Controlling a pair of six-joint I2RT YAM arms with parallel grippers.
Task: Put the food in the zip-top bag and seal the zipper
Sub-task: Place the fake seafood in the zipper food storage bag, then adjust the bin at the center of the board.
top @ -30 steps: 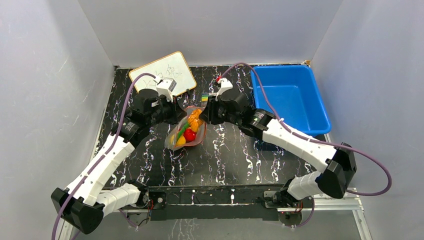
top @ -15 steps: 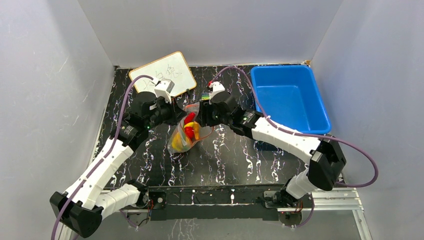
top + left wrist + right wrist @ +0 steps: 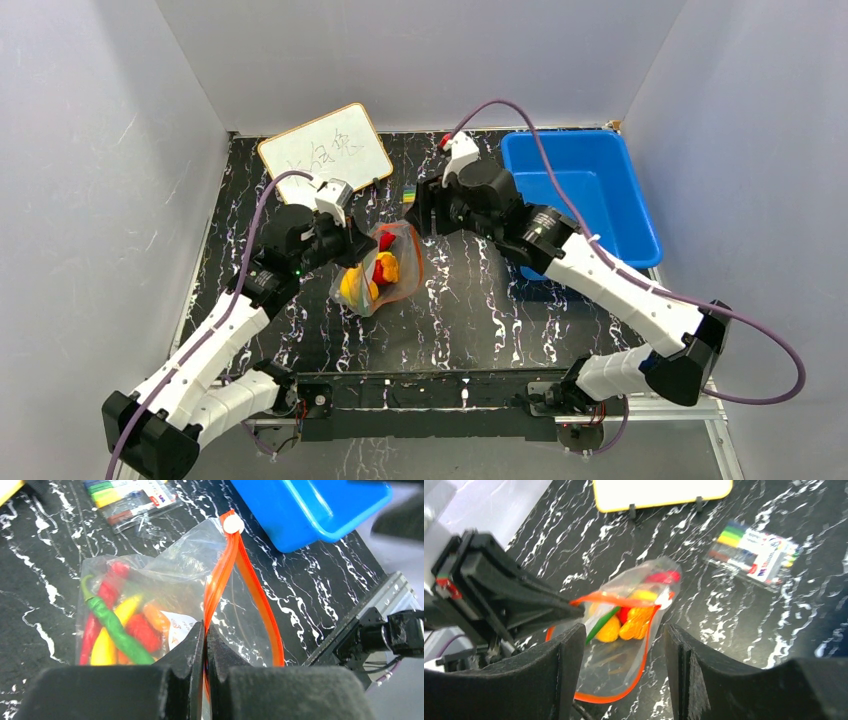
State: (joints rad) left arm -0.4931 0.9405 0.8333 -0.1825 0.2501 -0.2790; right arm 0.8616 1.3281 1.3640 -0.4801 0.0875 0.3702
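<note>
The clear zip-top bag (image 3: 385, 268) lies on the black marble table, partly lifted at its left edge. The food (image 3: 375, 272) is inside it: yellow banana, red chili, green pepper, orange fruit (image 3: 117, 630). My left gripper (image 3: 205, 630) is shut on the orange-red zipper (image 3: 220, 575), whose white slider (image 3: 233, 525) sits at the far end. My right gripper (image 3: 624, 645) is open and empty, raised above and behind the bag (image 3: 624, 630). In the top view it hangs near the bag's far right corner (image 3: 418, 212).
A blue tub (image 3: 580, 195) stands at the back right. A pack of coloured markers (image 3: 756, 555) lies behind the bag. A whiteboard (image 3: 325, 150) leans at the back left.
My right gripper has let go of the bag, opened and drawn back up to the right. The bag has sagged lower toward the table, still held by my left gripper, which moved slightly nearer.
</note>
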